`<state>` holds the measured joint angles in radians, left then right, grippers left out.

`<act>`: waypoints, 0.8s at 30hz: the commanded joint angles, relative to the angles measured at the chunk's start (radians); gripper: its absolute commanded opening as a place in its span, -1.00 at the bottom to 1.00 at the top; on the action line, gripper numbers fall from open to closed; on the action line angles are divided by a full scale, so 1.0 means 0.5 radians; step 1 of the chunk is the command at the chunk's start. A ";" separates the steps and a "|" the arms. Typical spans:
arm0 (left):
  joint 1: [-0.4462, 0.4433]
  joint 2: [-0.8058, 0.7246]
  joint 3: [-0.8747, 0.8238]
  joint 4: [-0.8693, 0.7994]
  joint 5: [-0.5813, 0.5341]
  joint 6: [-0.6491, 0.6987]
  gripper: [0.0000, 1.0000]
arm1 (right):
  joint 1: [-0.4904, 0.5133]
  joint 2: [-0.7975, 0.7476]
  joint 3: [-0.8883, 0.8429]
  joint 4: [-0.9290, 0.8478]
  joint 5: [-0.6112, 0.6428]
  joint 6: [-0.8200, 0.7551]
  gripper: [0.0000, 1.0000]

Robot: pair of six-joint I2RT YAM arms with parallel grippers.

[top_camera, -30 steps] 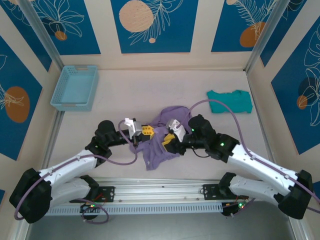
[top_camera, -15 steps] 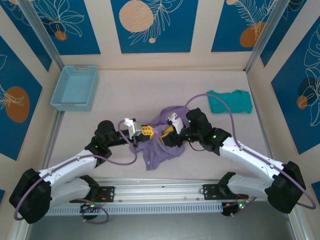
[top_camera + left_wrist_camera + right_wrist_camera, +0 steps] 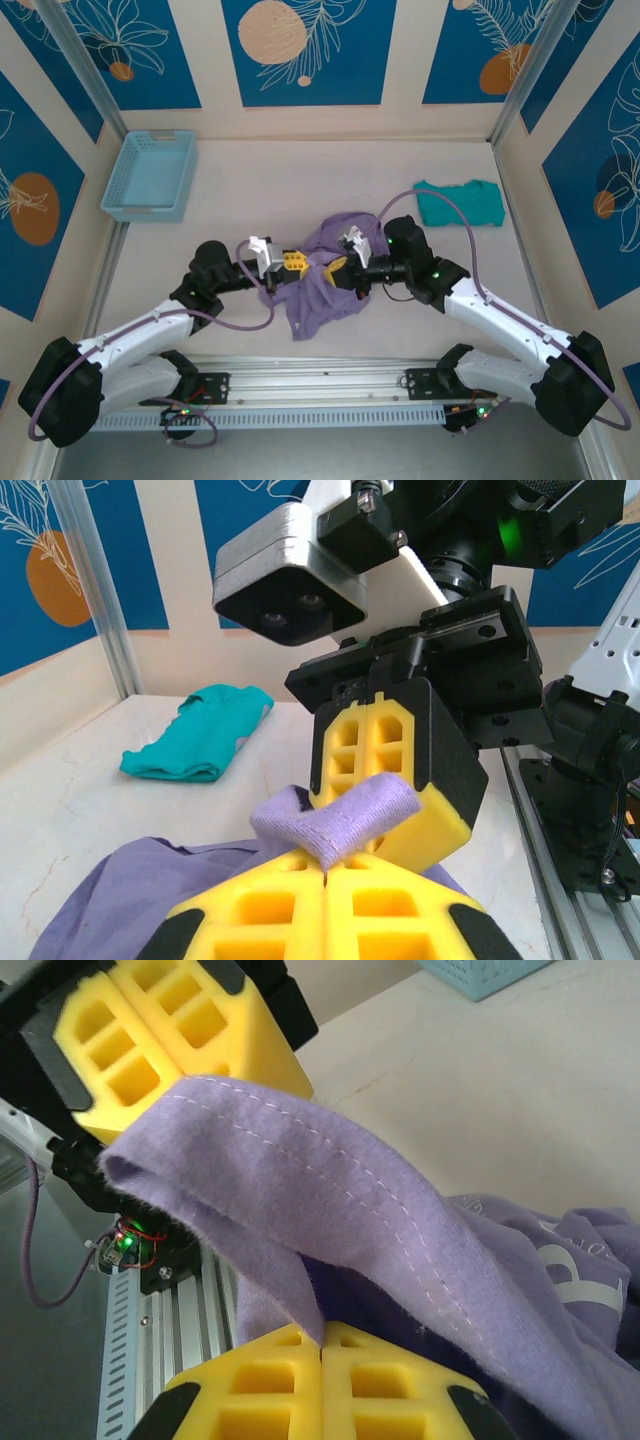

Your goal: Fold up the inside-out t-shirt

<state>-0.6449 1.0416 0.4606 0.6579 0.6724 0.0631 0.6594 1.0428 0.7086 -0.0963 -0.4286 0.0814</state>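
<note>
I read the inside-out t-shirt (image 3: 318, 288) as a crumpled heap on the table (image 3: 300, 180). It lies well apart from the light blue basket (image 3: 150, 176), to the basket's right and nearer the arm bases than the basket is.

Left gripper (image 3: 297, 262): I see the yellow fingers pressed flat together, with no gap. A narrow folded band of the purple fabric is pinched at their tips and lifted off the heap. This gripper sits on the basket-facing side of the t-shirt.

Right gripper (image 3: 338, 270): I see its fingers likewise closed tight. A stitched hem of the same fabric is trapped in the seam between them and drapes upward from there. It sits just beside the left gripper, tip to tip, on the side away from the basket.

A teal-green garment (image 3: 460, 203) lies flat further from the basket than the t-shirt, apart from both arms.
</note>
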 commanded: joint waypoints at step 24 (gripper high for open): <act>0.020 -0.006 0.043 -0.131 -0.153 0.122 -1.00 | 0.677 0.172 0.969 -1.407 1.336 -0.277 -1.00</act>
<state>-0.6453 1.0439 0.4786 0.5896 0.6220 0.1120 0.9836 1.1217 1.1709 -0.7067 0.1078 -0.0204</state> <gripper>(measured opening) 0.046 0.061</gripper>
